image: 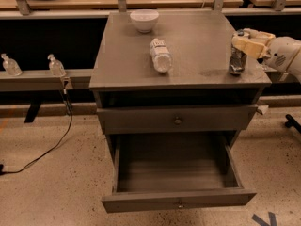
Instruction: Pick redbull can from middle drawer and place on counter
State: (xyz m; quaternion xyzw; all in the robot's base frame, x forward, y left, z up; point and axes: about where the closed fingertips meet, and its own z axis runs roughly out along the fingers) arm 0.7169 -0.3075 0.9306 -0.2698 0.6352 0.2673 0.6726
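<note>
The redbull can (237,61) stands upright on the counter (197,32) close to its front right corner. My gripper (245,45) comes in from the right, and its beige fingers are opening around the can's upper part. The white arm (287,55) extends off the right edge. The middle drawer (178,173) is pulled out low at the front, and its grey floor is bare.
A clear plastic bottle (160,54) lies on its side mid-counter. A white bowl (144,20) sits at the back. A closed drawer front with a knob (178,121) is above the open drawer. Small bottles (56,66) stand on a rail at left. A cable (47,149) runs on the floor.
</note>
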